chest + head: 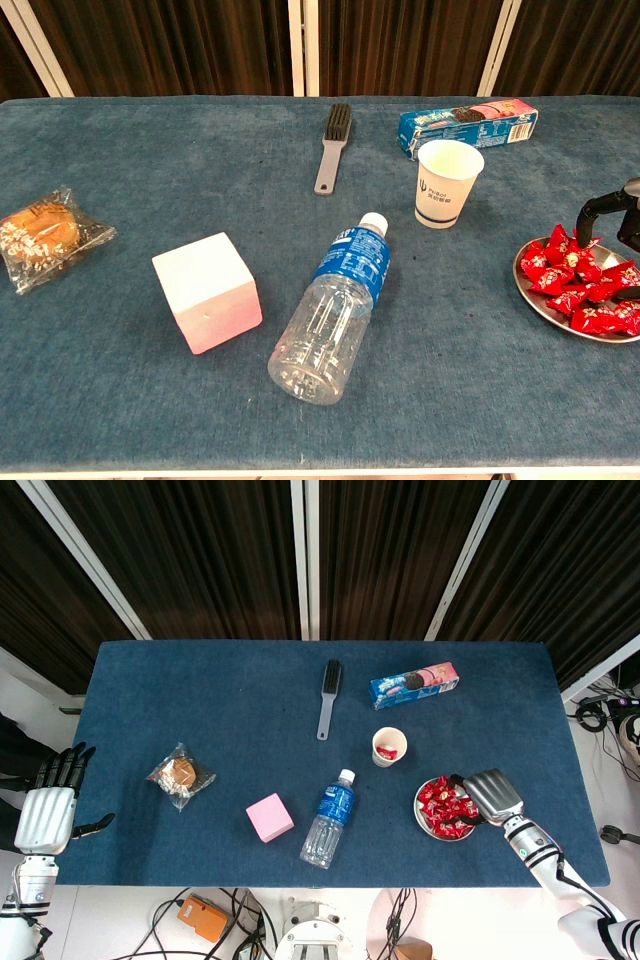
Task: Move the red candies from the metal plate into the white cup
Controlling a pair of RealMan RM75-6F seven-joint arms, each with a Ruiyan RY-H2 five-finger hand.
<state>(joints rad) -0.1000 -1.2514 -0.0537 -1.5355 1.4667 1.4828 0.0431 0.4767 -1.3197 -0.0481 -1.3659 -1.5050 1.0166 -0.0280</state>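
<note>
Your right hand (492, 793) is over the red candies (445, 807).
They sit piled on the metal plate (424, 818), near the white cup (388, 747); whether its curled fingers (592, 213) hold one, you can't tell. Your left hand (45, 813) hangs spread off-table.

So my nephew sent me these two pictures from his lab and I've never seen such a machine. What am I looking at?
It is a robot with two arms, each ending in a metal hand with fingers, steered remotely by a person. One picture looks down from its head, the other looks forward from its chest.

On the blue table lie a wrapped pastry, a pink cube, a water bottle on its side, a brush, a cookie box, a white cup with a red candy inside, and a metal plate of red candies.

The right hand reaches over the plate, its fingertips among the candies; whether it grips one I cannot tell. The left hand waits beside the table, holding nothing.
</note>
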